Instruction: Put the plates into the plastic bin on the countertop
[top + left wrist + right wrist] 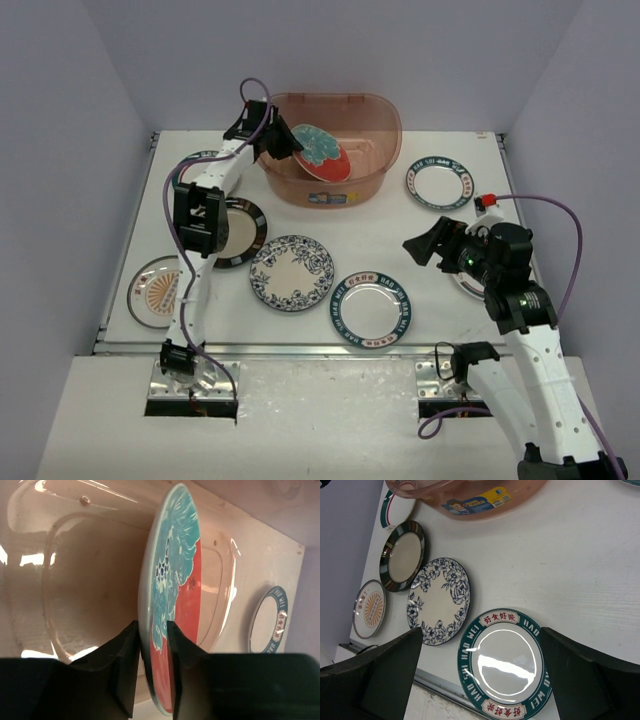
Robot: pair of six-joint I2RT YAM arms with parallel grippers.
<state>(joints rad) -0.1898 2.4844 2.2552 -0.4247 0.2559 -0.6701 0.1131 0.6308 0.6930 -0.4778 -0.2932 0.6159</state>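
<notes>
White bench (380, 215), bin (388, 130) at 12 o'clock. Left claw (152, 630) pinched red-teal plate (177, 580) by its rim inside it; I judged release next. Right claw (480, 635) wide, facing teal-rimmed plate (505, 675) at 5 o'clock.

A red-and-teal floral plate (322, 153) stands tilted on edge inside the translucent reddish bin (385, 150) at the back of the white countertop (350, 232), its rim pinched by the left gripper (152, 627). The other plates lie flat on the countertop. A teal-rimmed lettered plate (439, 182) sits right of the bin and another (371, 309) near the front edge. A blue floral plate (292, 272) lies just left of that one, with a dark-rimmed cream plate (243, 232) and an orange sunburst plate (155, 291) farther left.
</notes>
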